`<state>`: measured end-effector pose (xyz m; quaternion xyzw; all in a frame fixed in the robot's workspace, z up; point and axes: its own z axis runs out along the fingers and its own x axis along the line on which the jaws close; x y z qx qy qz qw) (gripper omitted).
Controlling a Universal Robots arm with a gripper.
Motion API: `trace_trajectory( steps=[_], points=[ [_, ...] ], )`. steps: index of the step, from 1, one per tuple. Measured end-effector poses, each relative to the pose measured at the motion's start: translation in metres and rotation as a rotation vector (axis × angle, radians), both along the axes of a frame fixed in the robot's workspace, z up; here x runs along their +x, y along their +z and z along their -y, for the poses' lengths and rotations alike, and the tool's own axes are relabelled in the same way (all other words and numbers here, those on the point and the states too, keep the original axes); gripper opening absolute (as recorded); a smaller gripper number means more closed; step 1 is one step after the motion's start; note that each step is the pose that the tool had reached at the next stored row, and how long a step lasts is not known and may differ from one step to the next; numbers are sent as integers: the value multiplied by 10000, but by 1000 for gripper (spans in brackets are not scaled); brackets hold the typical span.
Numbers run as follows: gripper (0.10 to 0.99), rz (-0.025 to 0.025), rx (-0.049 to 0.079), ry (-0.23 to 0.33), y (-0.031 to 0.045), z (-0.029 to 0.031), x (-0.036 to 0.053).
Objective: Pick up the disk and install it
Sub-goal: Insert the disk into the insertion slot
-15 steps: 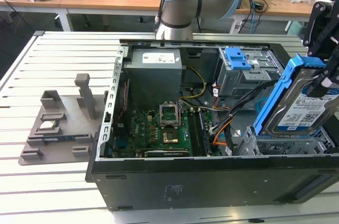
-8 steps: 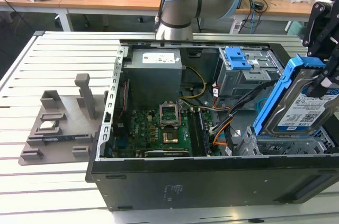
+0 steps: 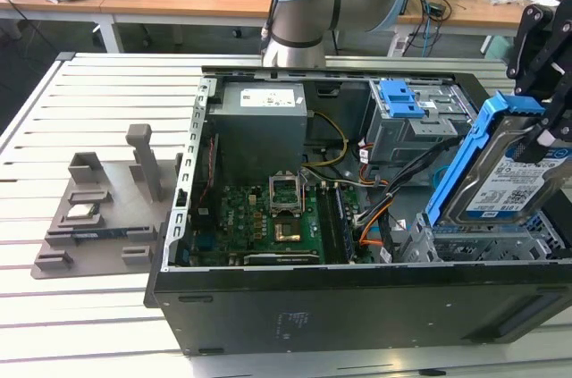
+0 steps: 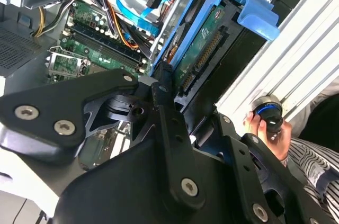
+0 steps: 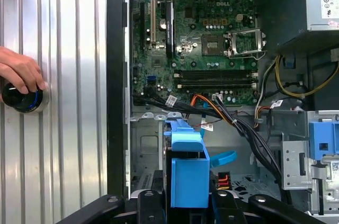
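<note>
The disk in its blue carrier, tilted on edge above the open computer case, at the exterior view's right, pinched from both sides by the gripper, a person's hand on the slatted table

**Flat rectangular silver metal disk** in a blue plastic carrier frame, at 3 o'clock in the exterior view: blue-and-white barcode label, print illegible.
**Grey metal power-supply box**, at 12 o'clock: white label, illegible.
**Green motherboard**, first wrist view: short white printed mark.
**Black cables**: white paper tags, unreadable.
</note>
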<state>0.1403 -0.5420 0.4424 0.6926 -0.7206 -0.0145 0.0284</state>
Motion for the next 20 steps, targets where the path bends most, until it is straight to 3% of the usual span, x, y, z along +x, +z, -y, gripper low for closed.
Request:
trace_trajectory(
  steps=[4, 11, 20],
  points=[
    [361, 0, -2, 17, -47, -2, 9],
    [361, 0, -3, 47, -275, -2, 10],
    [361, 0, -2, 62, -460, -2, 10]
  ],
)
